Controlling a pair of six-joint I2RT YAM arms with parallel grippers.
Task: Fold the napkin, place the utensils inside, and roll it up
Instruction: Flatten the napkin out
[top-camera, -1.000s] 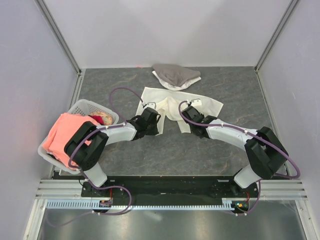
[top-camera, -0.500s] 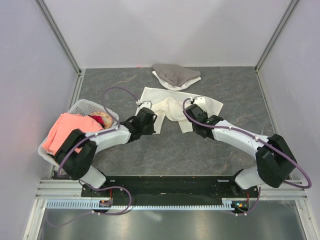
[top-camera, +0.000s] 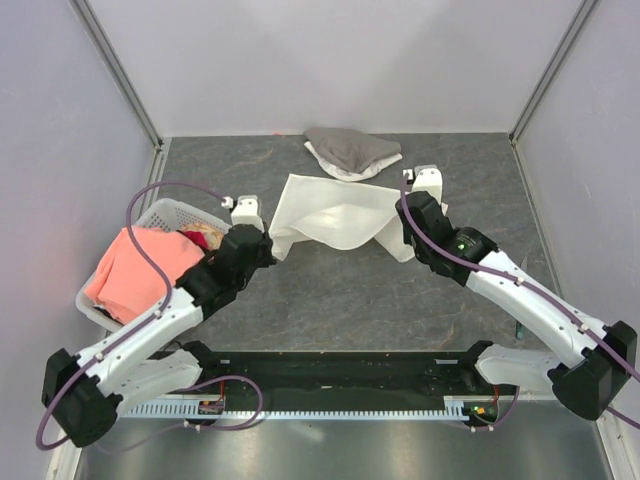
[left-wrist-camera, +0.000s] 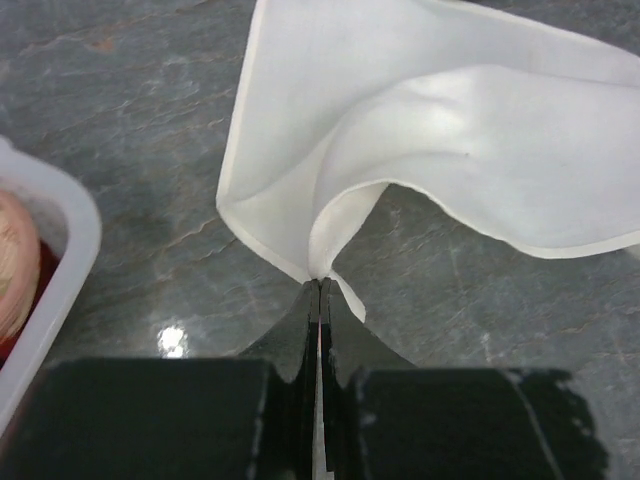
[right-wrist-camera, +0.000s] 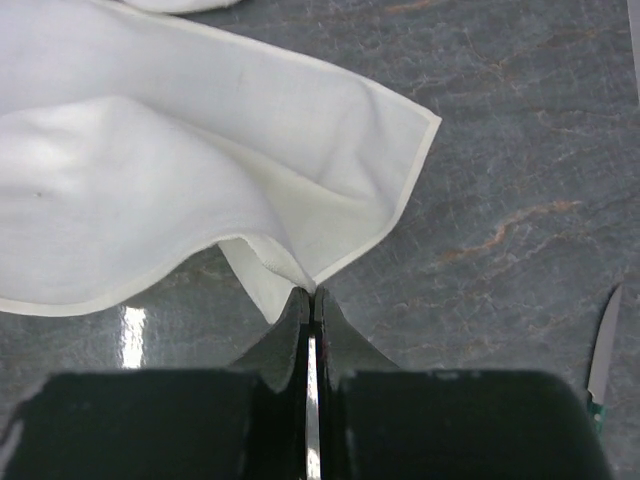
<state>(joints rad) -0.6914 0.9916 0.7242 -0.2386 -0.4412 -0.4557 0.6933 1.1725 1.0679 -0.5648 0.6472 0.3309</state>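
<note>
From above, my left gripper (top-camera: 268, 238) and right gripper (top-camera: 408, 243) each pinch a near corner of the napkin (top-camera: 335, 212). It sags between them over the middle of the table (top-camera: 330, 300), its far edge just short of a grey-and-white heap (top-camera: 350, 150). A basket (top-camera: 160, 212) with a pink cloth (top-camera: 130, 265) sits at my left.

At my left wrist, the jaws are closed tight on a napkin (left-wrist-camera: 450, 130) corner, and the basket rim (left-wrist-camera: 70, 250) shows at the left.

At my right wrist, the jaws are likewise clamped on the other corner of the napkin (right-wrist-camera: 150, 160). A utensil (right-wrist-camera: 604, 345) lies at the right edge, well apart from the cloth.
</note>
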